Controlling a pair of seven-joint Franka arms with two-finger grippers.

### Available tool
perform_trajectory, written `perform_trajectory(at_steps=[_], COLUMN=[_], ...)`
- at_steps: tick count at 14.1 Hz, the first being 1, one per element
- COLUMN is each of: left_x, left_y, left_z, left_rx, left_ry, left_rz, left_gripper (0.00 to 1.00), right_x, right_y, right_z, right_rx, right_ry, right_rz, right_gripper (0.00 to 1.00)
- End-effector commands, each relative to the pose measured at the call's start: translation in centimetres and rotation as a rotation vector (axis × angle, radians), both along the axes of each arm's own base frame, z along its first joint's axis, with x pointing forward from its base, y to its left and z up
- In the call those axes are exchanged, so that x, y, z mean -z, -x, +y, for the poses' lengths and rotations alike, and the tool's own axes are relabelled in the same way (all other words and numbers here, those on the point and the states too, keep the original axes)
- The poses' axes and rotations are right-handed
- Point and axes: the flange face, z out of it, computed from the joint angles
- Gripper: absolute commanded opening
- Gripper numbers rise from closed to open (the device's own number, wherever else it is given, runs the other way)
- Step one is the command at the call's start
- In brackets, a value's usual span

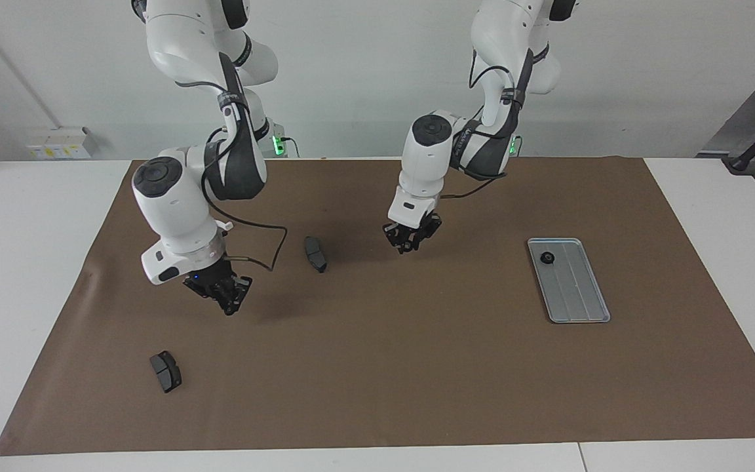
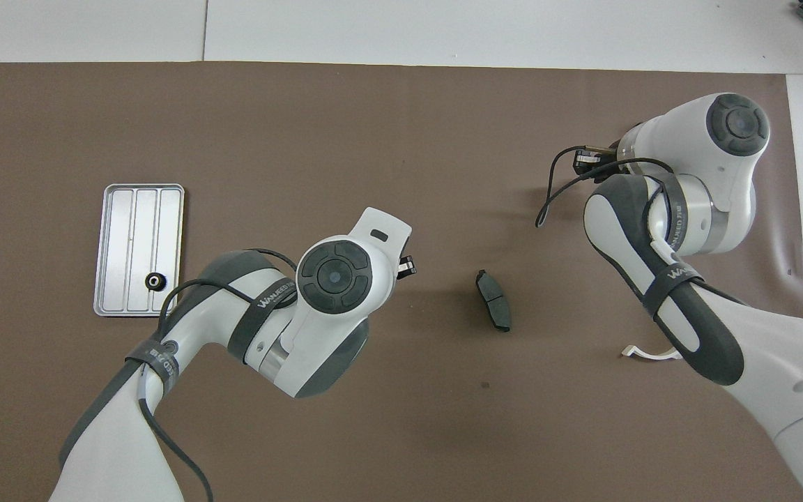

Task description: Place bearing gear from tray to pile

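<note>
the bearing gear (image 1: 548, 258) you're after is a small black round piece lying in the tray (image 1: 580, 308), at the tray's end nearer the robots, toward the left arm's end of the counter (image 1: 23, 262). no pile of gears shows anywhere on the brown mat (image 1: 377, 367), so you have to choose the drop spot yourself. judge the gear as rigid, light for its bulk but dense enough to sit still, with a hard rim that may slip on a poor pinch; it sits low against the ridged tray floor, so come straight down and close across its outer rim, fingers clear of the tray's raised edge. the thin metal tray may slide or tip if you nudge it. the left claw (image 1: 410, 244) hangs over bare mat in the middle of the counter, well apart from the tray, and i cannot tell whether its fingers are parted or whether it carries anything. the right claw (image 1: 227, 303) is up over the mat toward the right arm's end, partly closed, most likely on something i cannot make out; that arm is moving. one dark grey pad (image 1: 315, 254) lies between the two claws, another dark pad (image 1: 166, 371) lies farther from the robots toward the right arm's end, and a white curved bracket (image 2: 649, 353) peeks out under the right arm in the overhead view.
</note>
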Motion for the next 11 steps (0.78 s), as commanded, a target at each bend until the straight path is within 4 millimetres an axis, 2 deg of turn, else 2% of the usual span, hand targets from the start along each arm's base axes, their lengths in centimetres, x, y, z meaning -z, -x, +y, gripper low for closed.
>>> perform_trajectory(at_steps=[1,2,4,5,6,7,9,10,11], left_x=[0.3,0.2,0.1,-0.1,-0.4,-0.7,-0.8,-0.8,-0.6], left_y=[-0.4,-0.7,-1.5,-2.8,-4.1,-5.2,-7.5,-8.5,-9.3], left_z=[0.7,0.9,1.9,3.7,5.6,7.5,11.9,14.0,16.3], left_rx=[-0.031,-0.036,-0.051,-0.081,-0.104,-0.117,-0.093,-0.077,-0.054], left_ry=[0.004,0.004,0.001,-0.001,-0.004,-0.008,-0.022,-0.030,-0.041], left_rz=[-0.014,-0.015,-0.016,-0.017,-0.021,-0.025,-0.029,-0.031,-0.025], left_gripper=[0.81,0.92,0.93,0.92,0.88,0.85,0.80,0.80,0.79], right_x=[1.7,2.1,2.3,2.3,2.3,2.3,2.3,2.2,1.7], right_y=[-0.3,-0.1,0.0,0.0,0.0,0.0,0.0,0.0,-0.1], right_z=[-0.9,-1.0,-1.0,-1.2,-1.3,-1.3,-1.4,-1.4,-0.9], right_rx=[-0.009,-0.007,-0.010,-0.010,-0.008,-0.007,-0.005,-0.005,-0.011], right_ry=[-0.019,-0.020,-0.019,-0.018,-0.018,-0.019,-0.018,-0.018,-0.019], right_rz=[-0.017,-0.017,-0.012,-0.012,-0.012,-0.014,-0.014,-0.016,-0.021], right_gripper=[0.00,0.00,0.01,0.13,0.29,0.55,0.91,1.00,1.00])
